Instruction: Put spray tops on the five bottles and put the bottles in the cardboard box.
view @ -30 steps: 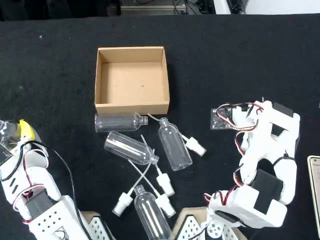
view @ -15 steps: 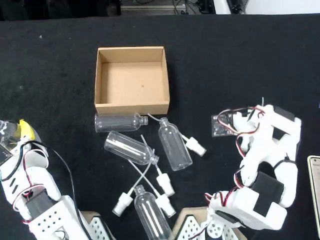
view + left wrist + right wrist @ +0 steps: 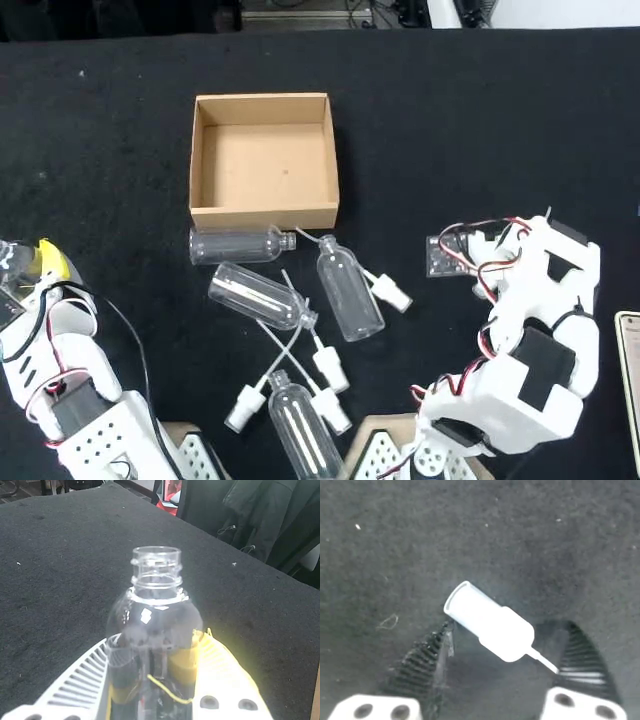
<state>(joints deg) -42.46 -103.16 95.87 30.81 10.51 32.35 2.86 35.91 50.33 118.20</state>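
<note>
Soft, even light falls from above. Small white shine spots sit on the bottle (image 3: 150, 617). A faint shadow lies on the mat (image 3: 395, 540) beside the top (image 3: 490, 627).

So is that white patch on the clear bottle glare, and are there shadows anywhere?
Left wrist view: yes, small white reflections on the shoulder of the clear plastic bottle. Right wrist view: the white plastic spray top throws a soft shadow on the black cloth. High view: pale glare streaks along the lying clear bottle mid-table.
</note>
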